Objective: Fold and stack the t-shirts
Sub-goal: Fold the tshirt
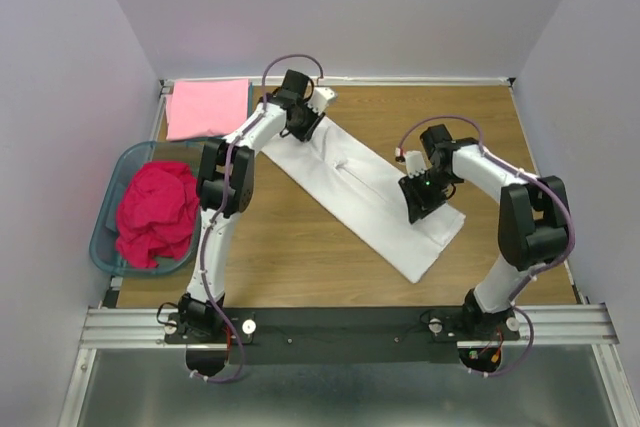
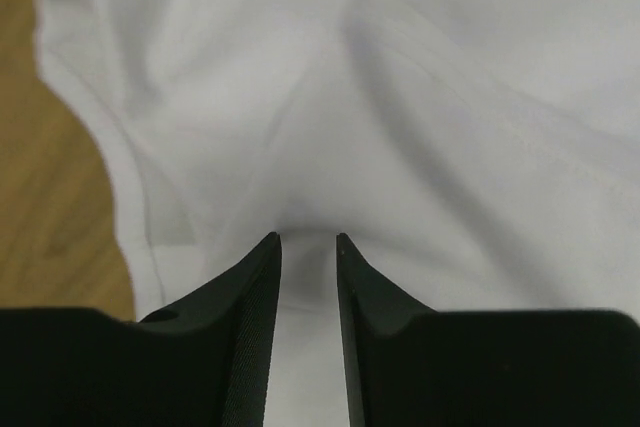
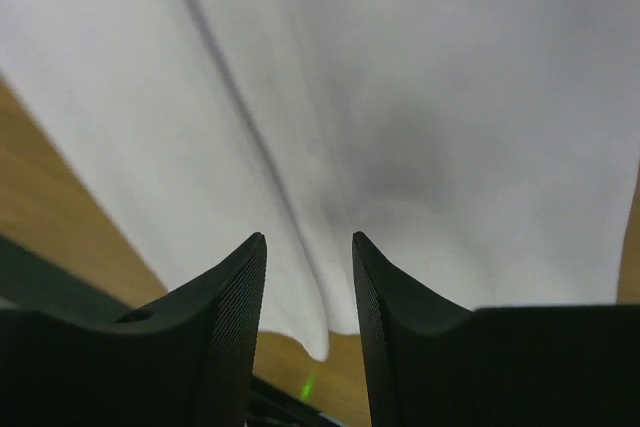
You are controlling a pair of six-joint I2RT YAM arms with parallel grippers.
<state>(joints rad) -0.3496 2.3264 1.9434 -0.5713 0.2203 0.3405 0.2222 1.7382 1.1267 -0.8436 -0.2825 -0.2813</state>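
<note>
The left arm and right arm are built of white links and black joints, with purple cables looped alongside

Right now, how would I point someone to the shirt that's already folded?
On the wooden table, go to the far left corner, just beyond the teal basket. The light pink t-shirt lies there as a flat, tidy rectangle. Its neighbours differ: the magenta-red shirt is crumpled in the basket, and the white shirt stretches diagonally across the middle.
</note>
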